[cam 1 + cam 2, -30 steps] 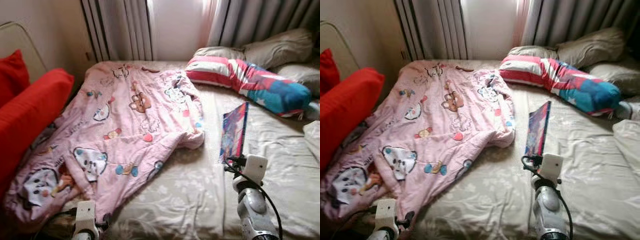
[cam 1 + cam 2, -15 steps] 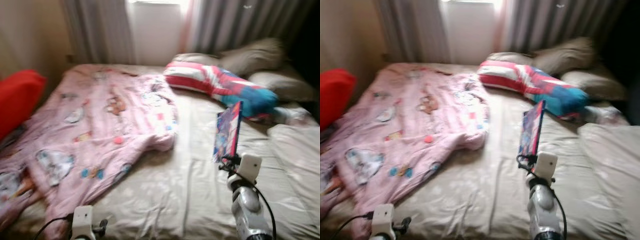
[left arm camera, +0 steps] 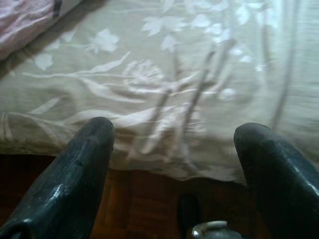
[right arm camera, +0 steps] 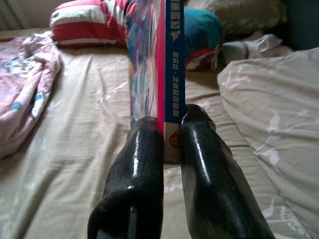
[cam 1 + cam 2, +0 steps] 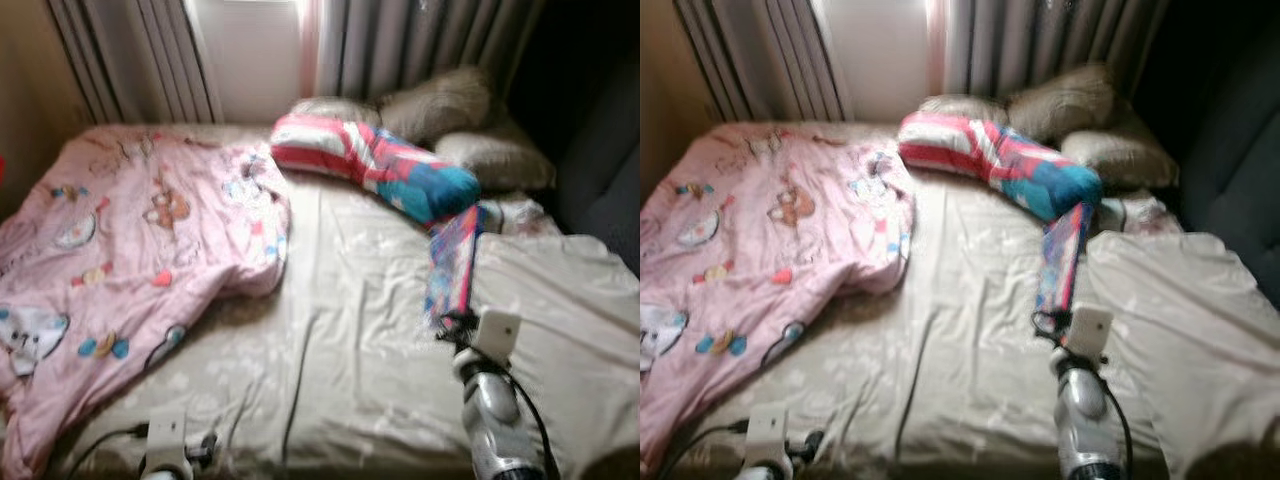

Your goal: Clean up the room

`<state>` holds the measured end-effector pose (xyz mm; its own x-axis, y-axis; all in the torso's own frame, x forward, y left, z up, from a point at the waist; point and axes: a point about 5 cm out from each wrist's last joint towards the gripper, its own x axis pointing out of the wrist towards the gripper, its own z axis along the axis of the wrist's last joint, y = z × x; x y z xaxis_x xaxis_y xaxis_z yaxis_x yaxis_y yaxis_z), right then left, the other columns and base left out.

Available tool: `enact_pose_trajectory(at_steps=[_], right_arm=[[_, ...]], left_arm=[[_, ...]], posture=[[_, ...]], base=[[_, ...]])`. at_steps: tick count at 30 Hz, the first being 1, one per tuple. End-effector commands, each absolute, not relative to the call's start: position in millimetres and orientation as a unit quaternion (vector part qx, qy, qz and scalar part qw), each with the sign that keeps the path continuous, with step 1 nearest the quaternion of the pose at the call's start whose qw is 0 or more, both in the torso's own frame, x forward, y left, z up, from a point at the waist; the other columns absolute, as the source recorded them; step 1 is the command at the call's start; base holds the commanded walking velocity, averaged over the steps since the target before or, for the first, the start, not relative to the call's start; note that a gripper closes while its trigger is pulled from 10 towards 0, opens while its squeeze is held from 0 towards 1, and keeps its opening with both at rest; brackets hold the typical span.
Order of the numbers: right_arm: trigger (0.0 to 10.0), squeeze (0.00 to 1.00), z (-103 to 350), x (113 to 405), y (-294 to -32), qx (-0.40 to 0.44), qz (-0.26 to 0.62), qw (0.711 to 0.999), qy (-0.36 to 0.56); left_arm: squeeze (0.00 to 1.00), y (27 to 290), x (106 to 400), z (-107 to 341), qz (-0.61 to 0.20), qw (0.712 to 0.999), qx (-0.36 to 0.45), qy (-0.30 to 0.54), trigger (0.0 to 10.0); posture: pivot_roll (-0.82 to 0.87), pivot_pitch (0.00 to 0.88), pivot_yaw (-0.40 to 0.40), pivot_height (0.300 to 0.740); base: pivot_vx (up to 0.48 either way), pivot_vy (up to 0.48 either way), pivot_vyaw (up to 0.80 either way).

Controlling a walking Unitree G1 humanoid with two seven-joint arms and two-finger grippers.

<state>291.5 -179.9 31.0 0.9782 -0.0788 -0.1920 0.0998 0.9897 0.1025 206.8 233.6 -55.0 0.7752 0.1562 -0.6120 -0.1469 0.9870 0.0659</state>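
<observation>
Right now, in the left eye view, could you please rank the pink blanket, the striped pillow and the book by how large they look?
1. pink blanket, by far the largest.
2. striped pillow.
3. book, smallest, though held edge-on in the right gripper, so its cover barely shows.

A bed (image 5: 350,330) with a beige, flower-patterned sheet takes up most of the room. Along its far side, grey curtains (image 5: 420,45) hang on both sides of a bright window (image 5: 245,50), which lets in soft daylight. A plain beige wall (image 5: 25,110) stands at the left. At the right the room falls into dark shadow. Dark wooden floor (image 3: 144,199) shows below the bed's edge.
</observation>
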Motion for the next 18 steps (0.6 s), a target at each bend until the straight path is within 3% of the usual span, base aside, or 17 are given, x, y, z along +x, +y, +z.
enact_pose_trajectory(at_steps=[1,18], right_arm=[[10.0,0.0,39.5,295.6,-186.2,0.055,-0.053,0.994,0.074],[10.0,0.0,33.2,293.4,-185.6,0.054,-0.034,0.993,0.095]], left_arm=[[0.0,230.2,198.5,-61.8,0.078,0.934,0.002,0.347,10.0],[0.0,225.4,199.6,-62.1,0.073,0.936,-0.008,0.344,10.0]], posture=[[-0.02,0.012,0.015,0.74],[-0.02,0.015,0.015,0.74]], base=[[0.0,0.0,0.0],[0.0,0.0,0.0]])
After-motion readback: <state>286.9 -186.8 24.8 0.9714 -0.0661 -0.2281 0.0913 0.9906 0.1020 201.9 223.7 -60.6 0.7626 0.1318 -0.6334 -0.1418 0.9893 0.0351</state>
